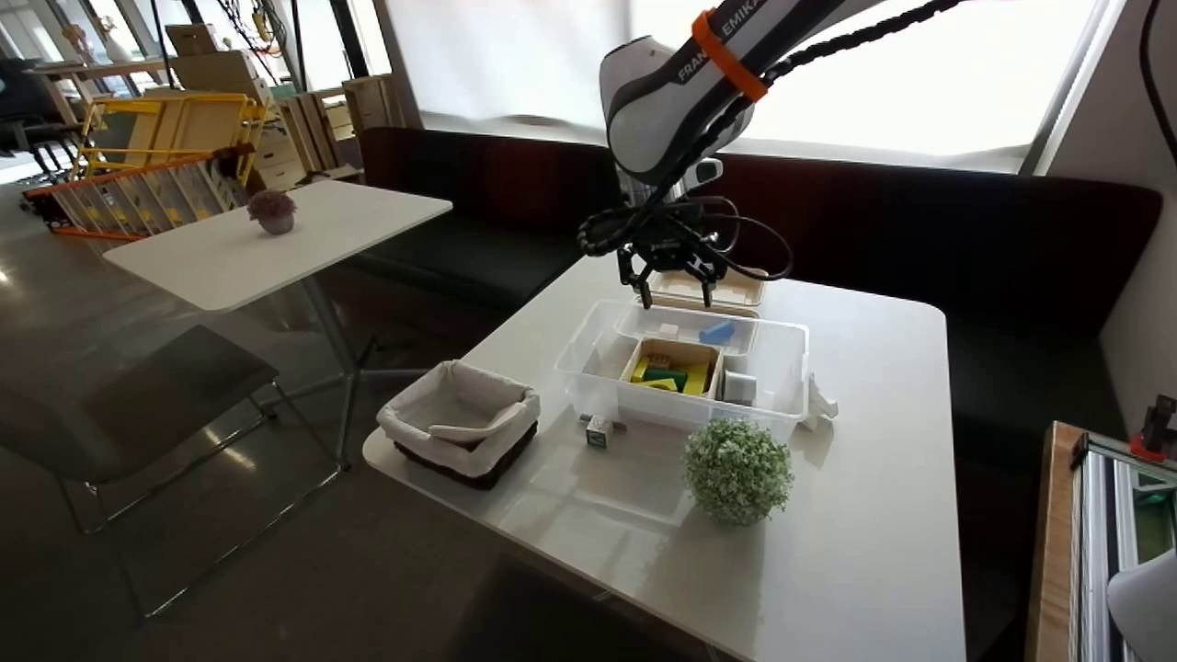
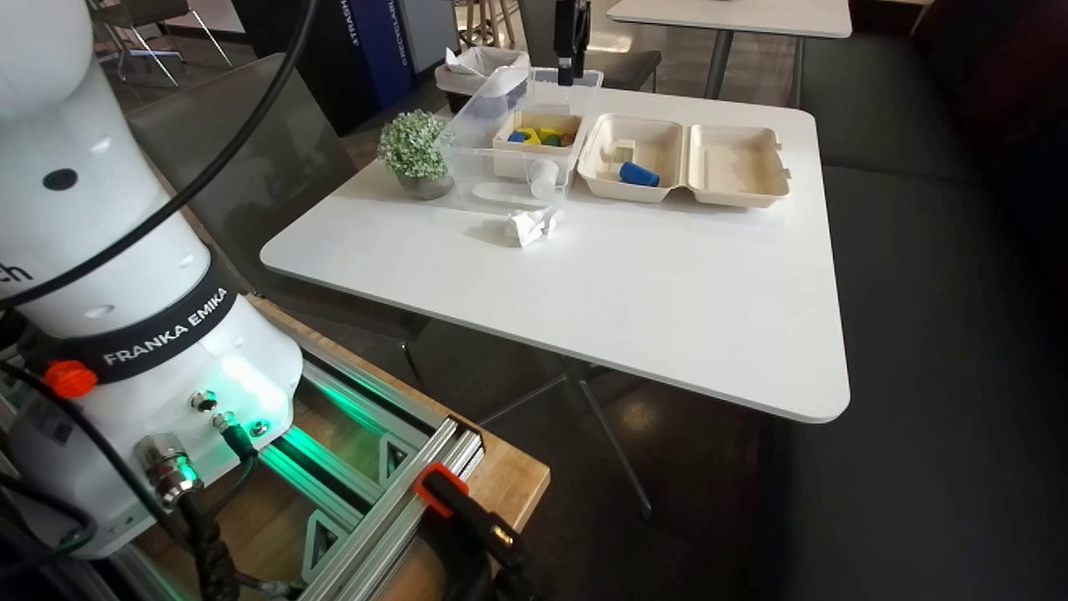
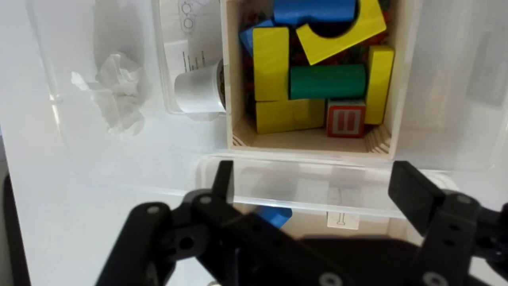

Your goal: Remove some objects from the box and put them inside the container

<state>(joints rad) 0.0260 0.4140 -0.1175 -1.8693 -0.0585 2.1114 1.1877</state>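
Wrist view: yellow blocks [image 3: 271, 63] and a green cylinder [image 3: 327, 81] are lying inside the wooden box [image 3: 400, 95], beyond the gripper [image 3: 313, 178]. Its fingers [image 3: 414, 194] are standing wide apart, released, unloaded. A transparent bin [image 3: 442, 147] is enclosing the box; the tan container [image 3: 307, 226] is lying beside the bin.

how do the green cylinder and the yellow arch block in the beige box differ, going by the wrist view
Shape: the green cylinder has a rounded side, while the yellow arch block has a curved cutout.
Pose: the green cylinder lies nearly level across the wrist view; the yellow arch block slants.
Shade: the green cylinder is dark, the yellow arch block much brighter.
Both lie inside the beige box.
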